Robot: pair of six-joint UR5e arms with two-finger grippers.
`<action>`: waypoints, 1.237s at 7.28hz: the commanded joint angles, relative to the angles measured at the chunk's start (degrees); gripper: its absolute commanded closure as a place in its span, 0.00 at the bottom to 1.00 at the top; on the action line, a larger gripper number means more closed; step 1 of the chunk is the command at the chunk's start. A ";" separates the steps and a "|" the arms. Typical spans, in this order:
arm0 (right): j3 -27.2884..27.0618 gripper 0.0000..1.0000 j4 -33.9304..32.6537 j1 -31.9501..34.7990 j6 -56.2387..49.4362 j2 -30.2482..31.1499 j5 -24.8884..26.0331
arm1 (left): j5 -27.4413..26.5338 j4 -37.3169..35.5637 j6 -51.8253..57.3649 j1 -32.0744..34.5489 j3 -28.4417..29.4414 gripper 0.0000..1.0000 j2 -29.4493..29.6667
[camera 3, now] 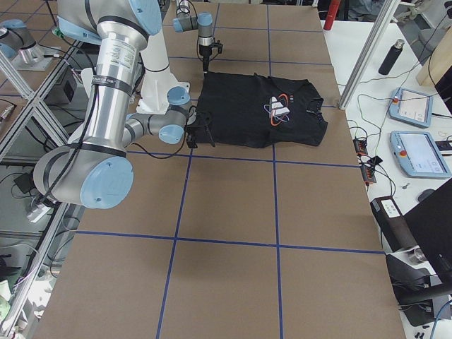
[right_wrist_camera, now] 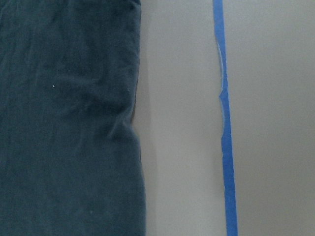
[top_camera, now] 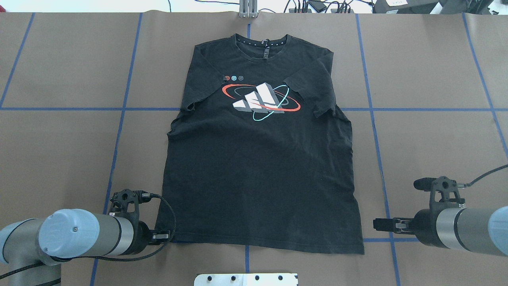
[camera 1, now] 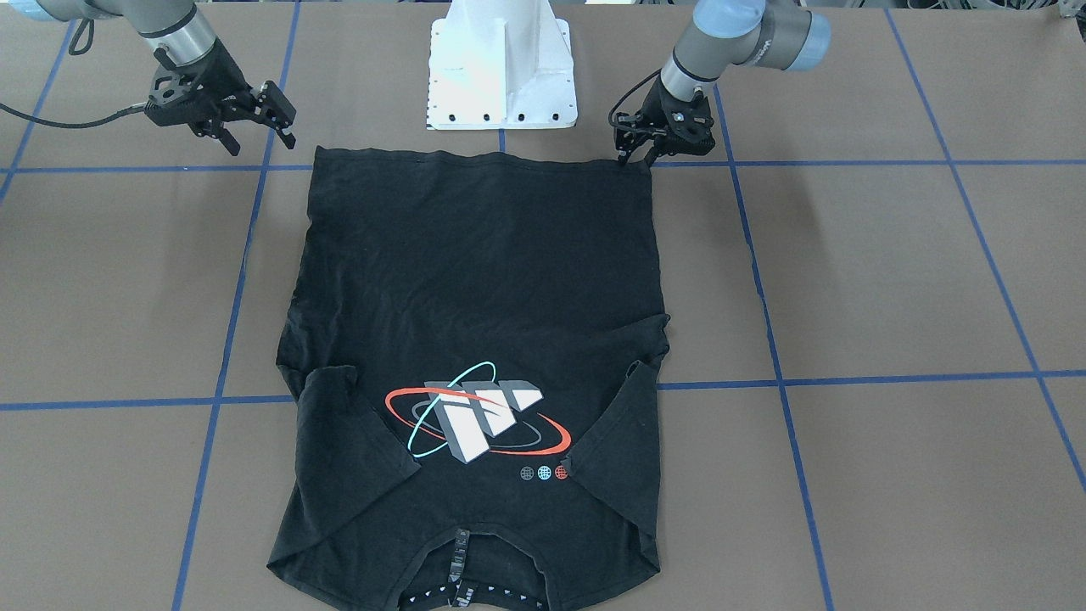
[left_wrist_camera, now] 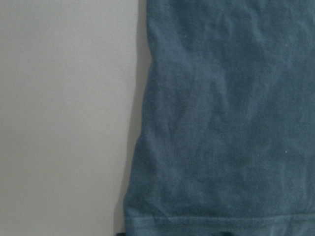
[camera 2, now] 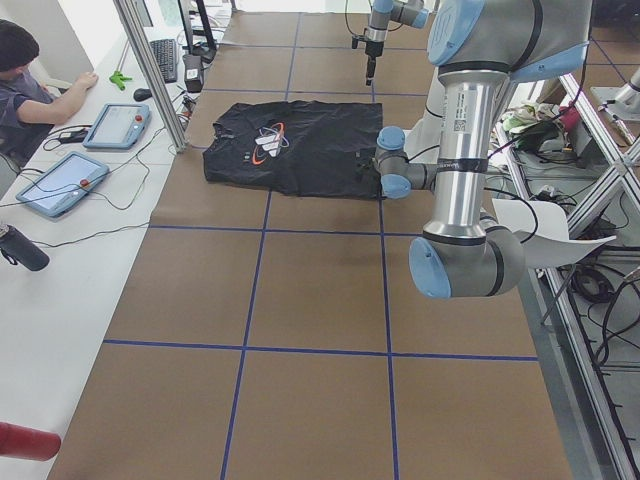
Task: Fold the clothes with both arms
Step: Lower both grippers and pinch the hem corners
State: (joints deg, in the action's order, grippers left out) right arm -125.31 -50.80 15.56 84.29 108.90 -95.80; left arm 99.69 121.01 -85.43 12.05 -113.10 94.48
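Observation:
The black T-shirt [top_camera: 258,167] lies flat on the brown table, graphic up, collar far from the robot, both sleeves folded inward; it also shows in the front view [camera 1: 484,339]. My left gripper [camera 1: 636,158] is low at the hem's left corner [top_camera: 160,234], jaws slightly apart, holding nothing that I can see. My right gripper [camera 1: 259,131] is open and empty, hovering beside the hem's right corner [top_camera: 381,225], apart from the cloth. The left wrist view shows the shirt's hem corner [left_wrist_camera: 221,123]; the right wrist view shows its side edge [right_wrist_camera: 69,123]. Fingertips just show at the bottom edge of the left one; no fingers show in the right.
The white pedestal base [camera 1: 502,68] stands just behind the hem. Blue tape lines [right_wrist_camera: 224,123] grid the brown table. An operator with tablets [camera 2: 115,125] sits at a side desk beyond the collar end.

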 commanded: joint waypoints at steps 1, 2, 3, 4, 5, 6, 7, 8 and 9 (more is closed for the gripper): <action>-0.38 0.00 0.00 0.09 -0.09 0.00 0.00 | 0.33 0.02 0.00 0.16 -1.15 0.82 -0.95; -0.55 0.00 0.00 0.00 0.00 0.00 0.00 | 0.42 -0.07 -0.09 0.34 -1.94 0.96 -1.22; -0.55 0.00 0.00 0.00 0.00 0.00 0.00 | 0.33 -0.07 -0.09 0.34 -1.95 1.00 -1.22; -0.47 0.00 -0.09 -0.17 0.00 0.00 0.00 | 0.24 -0.15 -0.09 0.34 -1.86 1.00 -1.22; -0.46 0.00 -0.18 -0.44 0.00 0.09 0.09 | 0.16 -0.07 -0.09 0.25 -1.95 1.00 -2.01; -0.46 0.00 -0.26 -0.79 0.09 0.09 0.09 | 0.15 -0.15 -0.09 0.34 -2.03 1.00 -2.01; -0.46 0.00 -0.35 -2.01 2.96 0.00 1.22 | 0.24 -0.16 -0.09 0.34 -2.21 1.00 -2.01; -0.46 0.00 -0.61 -5.76 5.08 0.00 6.63 | 0.24 -0.16 -0.09 0.34 -2.30 1.00 -2.01; -0.46 0.00 -1.14 -8.50 7.97 -0.26 9.64 | 0.33 -0.16 -0.09 0.34 -2.30 1.00 -1.93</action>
State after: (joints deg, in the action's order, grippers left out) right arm -125.77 -51.43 10.61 88.93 108.84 -90.45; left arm 99.94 120.85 -85.52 12.39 -115.34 92.50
